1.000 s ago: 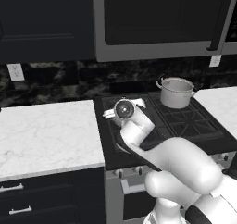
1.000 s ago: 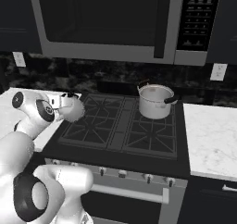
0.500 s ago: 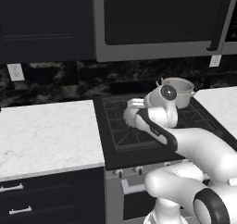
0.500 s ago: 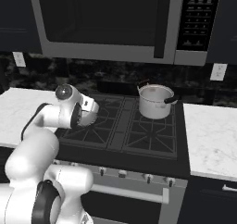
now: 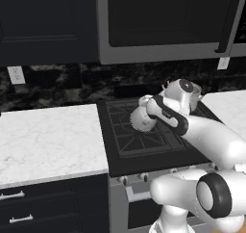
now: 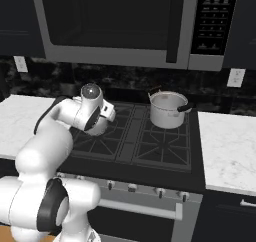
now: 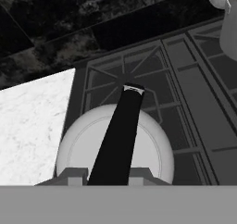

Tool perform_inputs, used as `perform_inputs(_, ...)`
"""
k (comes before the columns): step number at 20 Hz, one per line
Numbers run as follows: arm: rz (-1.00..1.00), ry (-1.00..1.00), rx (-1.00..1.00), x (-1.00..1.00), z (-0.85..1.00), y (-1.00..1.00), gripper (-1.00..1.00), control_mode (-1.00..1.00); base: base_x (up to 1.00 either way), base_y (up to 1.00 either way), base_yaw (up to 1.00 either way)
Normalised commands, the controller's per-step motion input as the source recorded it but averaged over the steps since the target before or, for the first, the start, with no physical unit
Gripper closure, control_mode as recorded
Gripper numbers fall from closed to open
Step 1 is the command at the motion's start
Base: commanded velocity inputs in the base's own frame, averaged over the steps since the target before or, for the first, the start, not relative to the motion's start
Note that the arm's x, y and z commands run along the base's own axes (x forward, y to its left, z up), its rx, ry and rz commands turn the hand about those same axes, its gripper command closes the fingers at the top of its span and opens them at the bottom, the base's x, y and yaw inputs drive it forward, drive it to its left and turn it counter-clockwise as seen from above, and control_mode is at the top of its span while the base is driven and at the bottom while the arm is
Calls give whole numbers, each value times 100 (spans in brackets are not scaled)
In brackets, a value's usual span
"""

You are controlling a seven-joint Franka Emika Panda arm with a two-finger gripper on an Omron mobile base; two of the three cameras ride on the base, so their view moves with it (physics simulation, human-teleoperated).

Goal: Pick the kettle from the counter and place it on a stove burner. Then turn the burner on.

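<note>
Over the black cooktop's (image 6: pixel 150 151) left grates, the pincer (image 7: pixel 107 177) grips the kettle (image 7: pixel 88 149) by its black handle (image 7: pixel 118 135); a steel pot (image 6: pixel 168 109) sits far right.

White marble counter (image 5: pixel 48 140) flanks black cooktop (image 6: pixel 145 151); steel pot (image 6: pixel 169 109) on rear grate (right side).

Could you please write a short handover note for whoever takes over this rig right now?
Gripper: shut on the kettle by its black top handle.
Kettle: off the counter, held over the left front grate of the cooktop; whether it touches the grate is unclear.
Steel pot: on the rear right burner.
Done: pickup.
Left: set the kettle on the stove burner, release, turn the burner on.
</note>
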Motion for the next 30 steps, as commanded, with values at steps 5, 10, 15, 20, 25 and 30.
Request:
perform_inputs(5,0,12,-13,38,-24,15,100,-100,0,0,0)
perform_inputs(10,0,6,-8,14,-7,7,100,-100,0,0,0)
perform_inputs(15,0,0,0,0,0,0,100,-100,0,0,0)
perform_inputs(20,0,0,0,0,0,0,100,-100,0,0,0)
perform_inputs(25,-1,1,-1,28,-2,0,100,-100,0,0,0)
perform_inputs(30,-1,6,-6,51,-19,0,100,-100,0,0,0)
